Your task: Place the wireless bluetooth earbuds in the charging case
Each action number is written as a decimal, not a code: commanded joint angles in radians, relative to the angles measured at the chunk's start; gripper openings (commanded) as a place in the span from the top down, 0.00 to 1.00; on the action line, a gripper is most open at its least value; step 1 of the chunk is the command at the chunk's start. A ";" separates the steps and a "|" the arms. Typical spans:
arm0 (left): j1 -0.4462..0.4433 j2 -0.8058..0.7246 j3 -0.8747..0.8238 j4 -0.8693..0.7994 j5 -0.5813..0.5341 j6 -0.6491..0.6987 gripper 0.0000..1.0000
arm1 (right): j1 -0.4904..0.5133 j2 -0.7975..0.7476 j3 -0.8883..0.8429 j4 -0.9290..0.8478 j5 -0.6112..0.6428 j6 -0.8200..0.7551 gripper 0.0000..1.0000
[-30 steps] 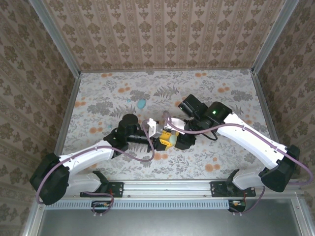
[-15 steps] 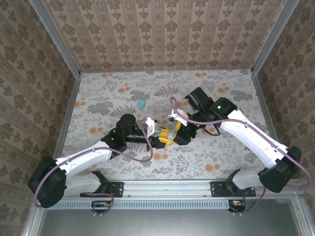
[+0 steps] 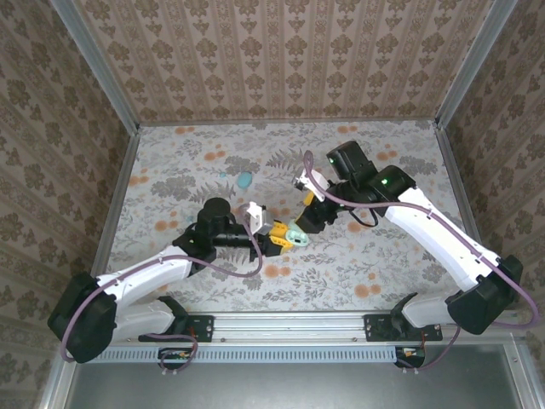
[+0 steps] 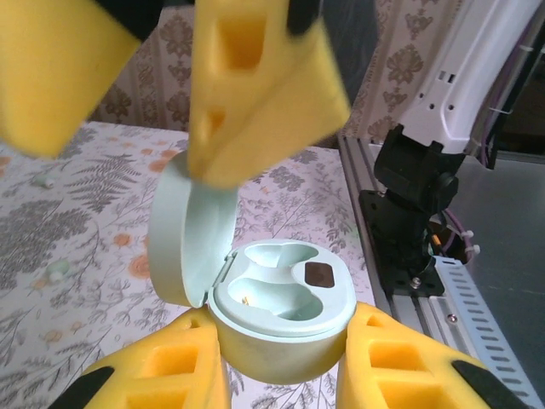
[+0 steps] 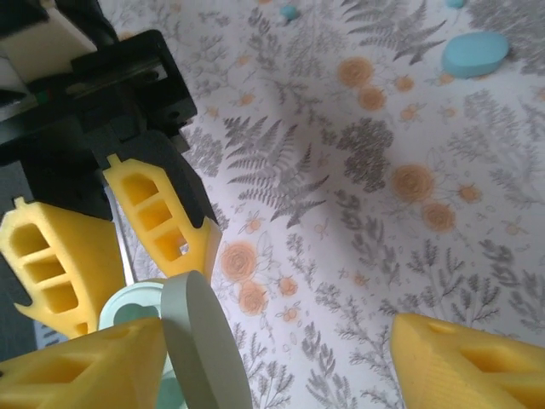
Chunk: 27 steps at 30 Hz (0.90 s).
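Charging case, mint-green, round-bodied: sits clamped at its base between the yellow foam fingers of the left gripper, above the middle of the bench, somewhat nearer the near edge than the far one. Shows two moulded wells inside, facing up, with a small dark patch beside them.

Lid: swung open on its hinge, close to upright, on the left of the case body in the left wrist view.

Right gripper: released, jaws spread wide, just over the case. Meets the lid's upper rim with one yellow finger; holds the other well clear.

Earbuds: tiny pale-blue bits, loose on the bench toward its far-left part, well apart from the charging case and from both grippers.

Teal-blue oval pebble: flat on the bench, left of centre, toward the far edge, near the earbuds but apart from them.

Patterned walls: upright along the far, left and right edges of the bench.
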 commanded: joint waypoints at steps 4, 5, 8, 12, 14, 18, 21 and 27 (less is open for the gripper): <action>0.060 -0.015 -0.041 0.054 -0.027 -0.060 0.98 | -0.029 -0.092 -0.026 0.117 0.038 0.226 0.21; 0.069 -0.012 -0.048 0.063 -0.033 -0.063 0.98 | -0.036 -0.095 -0.029 0.117 0.050 0.257 0.21; 0.092 -0.003 -0.062 0.081 -0.059 -0.068 0.98 | -0.074 -0.087 -0.040 0.105 0.108 0.353 0.23; 0.116 0.013 -0.079 0.104 -0.087 -0.068 0.98 | -0.162 -0.023 -0.062 0.081 0.207 0.527 0.31; 0.126 0.021 -0.085 0.115 -0.096 -0.065 0.98 | -0.217 0.051 -0.054 0.048 0.247 0.657 0.37; 0.139 0.043 -0.082 0.120 -0.108 -0.048 0.98 | -0.285 0.225 -0.069 0.042 0.289 0.867 0.43; 0.145 0.063 -0.075 0.127 -0.101 -0.039 0.98 | -0.316 0.322 -0.123 0.146 0.308 0.970 0.46; 0.153 0.089 -0.064 0.125 -0.074 -0.023 0.98 | -0.368 0.457 -0.153 0.240 0.368 1.088 0.49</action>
